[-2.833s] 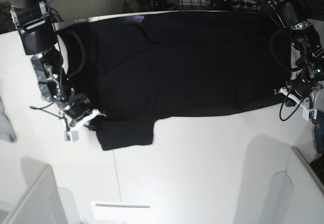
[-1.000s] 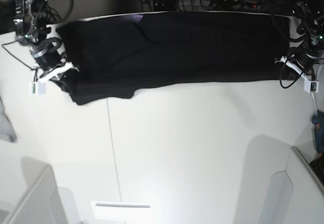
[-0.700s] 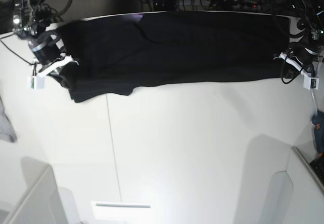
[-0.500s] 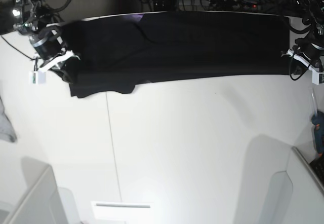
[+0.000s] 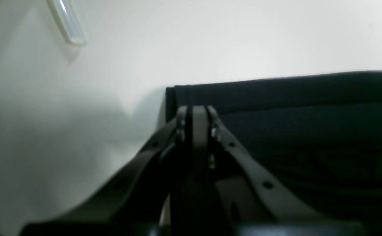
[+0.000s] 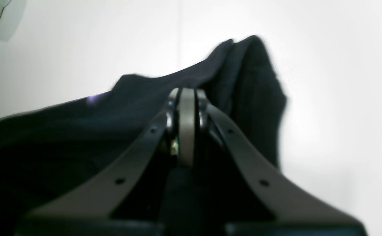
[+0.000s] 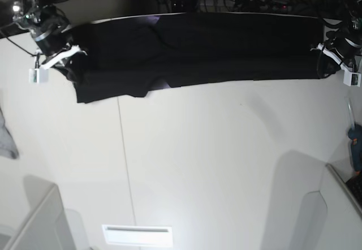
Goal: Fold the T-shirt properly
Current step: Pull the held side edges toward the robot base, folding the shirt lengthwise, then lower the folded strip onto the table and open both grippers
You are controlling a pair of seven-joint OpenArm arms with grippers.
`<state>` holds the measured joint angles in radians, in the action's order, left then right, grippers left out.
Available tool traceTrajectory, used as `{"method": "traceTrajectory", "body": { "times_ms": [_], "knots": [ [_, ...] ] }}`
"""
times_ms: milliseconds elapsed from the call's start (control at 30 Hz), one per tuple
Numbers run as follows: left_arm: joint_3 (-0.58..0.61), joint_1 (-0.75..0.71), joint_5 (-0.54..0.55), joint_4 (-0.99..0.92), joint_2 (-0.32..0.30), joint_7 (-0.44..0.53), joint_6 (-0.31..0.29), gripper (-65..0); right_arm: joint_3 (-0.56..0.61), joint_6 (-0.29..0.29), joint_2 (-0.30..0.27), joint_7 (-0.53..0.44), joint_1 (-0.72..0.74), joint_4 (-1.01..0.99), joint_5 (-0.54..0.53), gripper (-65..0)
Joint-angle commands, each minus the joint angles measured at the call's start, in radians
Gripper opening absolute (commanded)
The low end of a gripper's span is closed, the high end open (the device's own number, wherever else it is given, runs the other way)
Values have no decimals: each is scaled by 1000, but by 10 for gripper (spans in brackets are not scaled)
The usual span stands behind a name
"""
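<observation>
The black T-shirt point(image 7: 198, 49) lies stretched in a long band along the table's far edge, plain side up. Its sleeve point(image 7: 107, 89) hangs lowest at the left. My right gripper point(image 7: 63, 64) is at the shirt's left end, shut on the cloth; the right wrist view shows its fingers point(image 6: 186, 98) pressed together with black cloth point(image 6: 79, 124) bunched around them. My left gripper point(image 7: 329, 64) is at the shirt's right end, shut on the corner; the left wrist view shows closed fingers point(image 5: 193, 113) over the folded edge point(image 5: 292, 88).
A small light-grey cloth point(image 7: 5, 134) lies at the left edge of the white table point(image 7: 215, 159). White bins stand at the bottom left point(image 7: 34, 222) and bottom right point(image 7: 339, 210). A blue tool point(image 7: 356, 142) sits at the right edge. Cables crowd behind the table.
Both grippers have moved toward the far edge of the table with the shirt's near edge in them. The shirt has narrowed into a thinner band.
</observation>
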<state>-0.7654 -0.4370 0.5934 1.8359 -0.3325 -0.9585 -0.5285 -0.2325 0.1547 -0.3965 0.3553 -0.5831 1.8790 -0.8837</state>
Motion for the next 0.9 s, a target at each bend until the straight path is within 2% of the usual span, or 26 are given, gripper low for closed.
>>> {"method": "traceTrajectory", "body": {
  "times_ms": [0,467,533,600,700,867],
  "knots": [
    [-12,-1,10,18,-18,20,-5,-650,-21,13,0,-25,-11,27,-7,-650],
    [-13,-29,10,31,-18,20,-5,-650,-41,13,8,-25,-111,98,-10,-650],
    [-39,-36,12,32,-18,20,-8,-650,-41,13,26,-25,-127,107,-5,-650],
    [-67,-38,13,32,-17,19,-38,-650,-41,13,34,-25,-142,112,-4,-650],
    [-98,-50,13,32,-17,-29,-57,-650,-34,13,35,-25,-148,109,-2,-650],
    [-101,-79,7,31,-14,-32,-86,-650,-38,13,67,-25,-185,107,-2,-650]
  ]
}}
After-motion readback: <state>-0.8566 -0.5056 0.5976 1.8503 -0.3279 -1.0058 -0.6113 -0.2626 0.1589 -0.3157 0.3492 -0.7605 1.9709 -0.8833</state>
